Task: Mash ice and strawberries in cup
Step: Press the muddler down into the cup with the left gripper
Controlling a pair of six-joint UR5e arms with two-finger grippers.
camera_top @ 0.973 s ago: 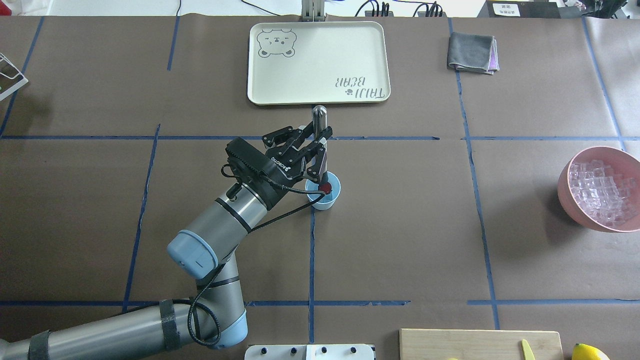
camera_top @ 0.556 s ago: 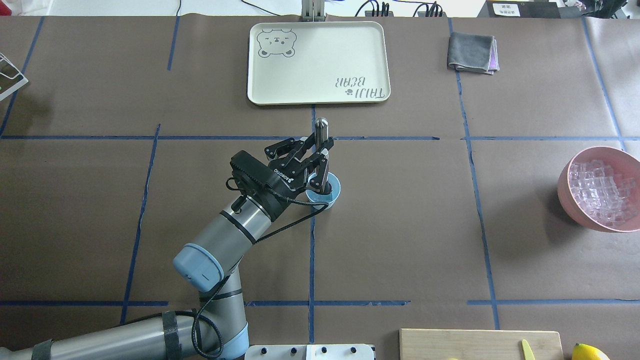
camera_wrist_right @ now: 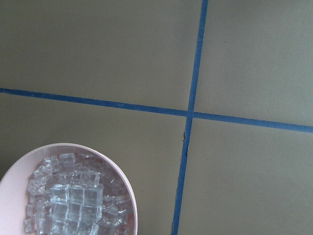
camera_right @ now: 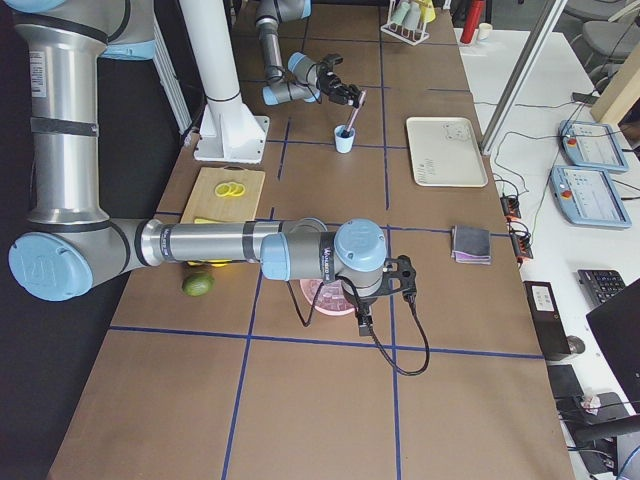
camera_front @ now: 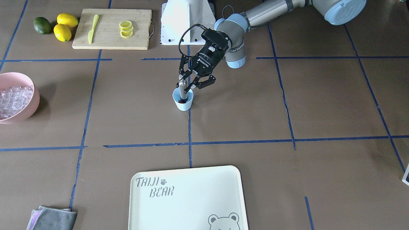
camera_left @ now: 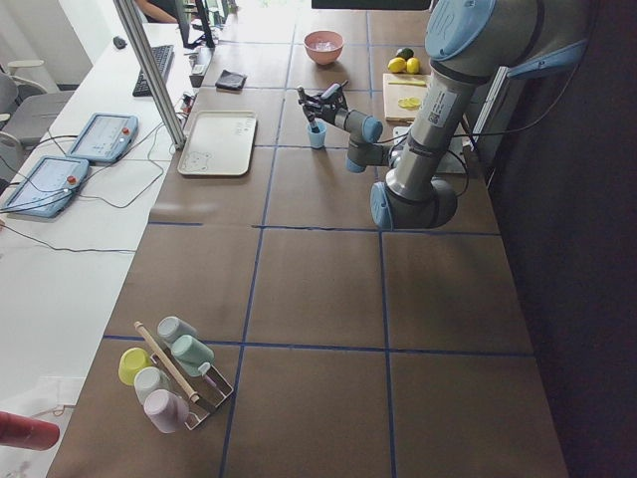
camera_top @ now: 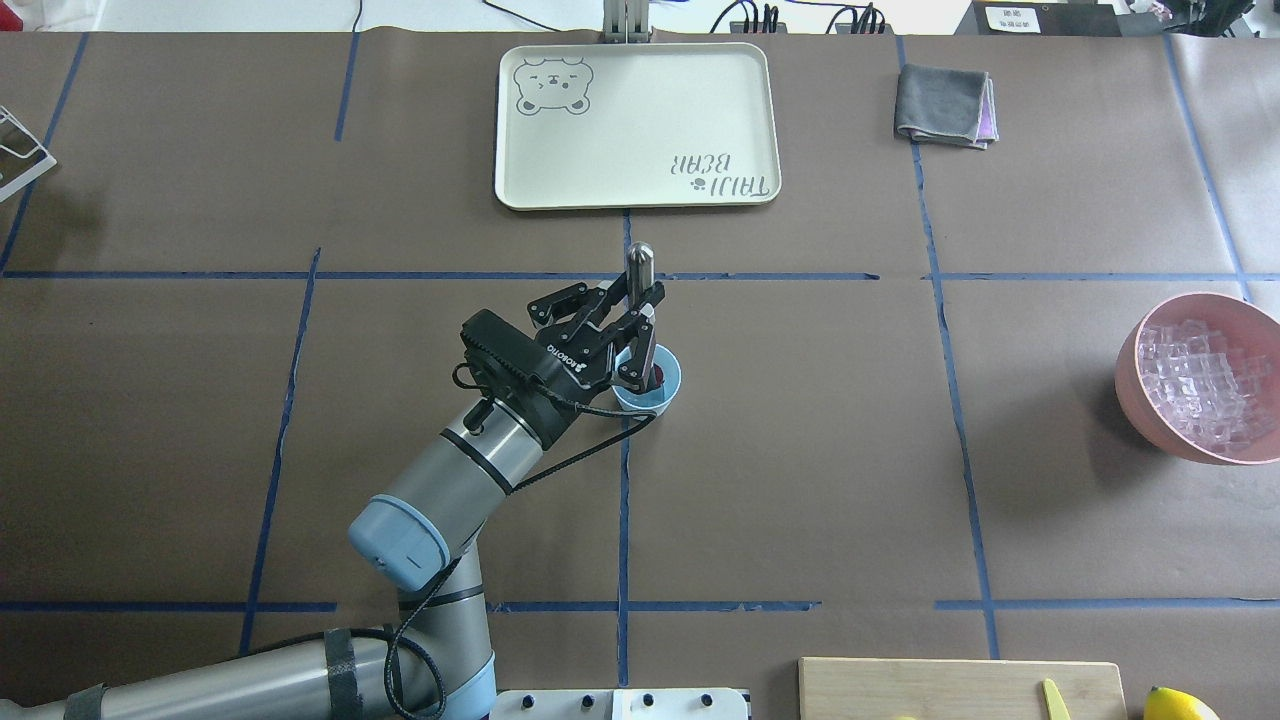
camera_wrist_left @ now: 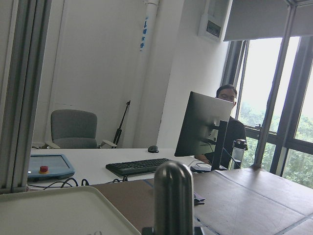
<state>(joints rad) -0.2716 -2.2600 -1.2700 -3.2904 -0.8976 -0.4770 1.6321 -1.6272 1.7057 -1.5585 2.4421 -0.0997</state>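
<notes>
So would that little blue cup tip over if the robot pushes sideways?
Probably: the cup looks small and light, tapering to a narrow base, nothing steadying it. The left gripper holds a metal masher inside it, so straight-down pushes seem safer.

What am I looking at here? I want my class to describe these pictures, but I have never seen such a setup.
It is a robot with two arms at a brown table. One camera looks down from behind the robot and one faces it from across the table. Two more sit at the table's ends, and one rides on each wrist. The left gripper is closed on a metal masher. The masher's lower end stands in a small blue cup with something red inside. Elsewhere on the table lie a cream tray, a grey cloth, a pink bowl of ice cubes, and a cutting board with lemon slices. The right wrist camera looks down on that bowl.
</notes>
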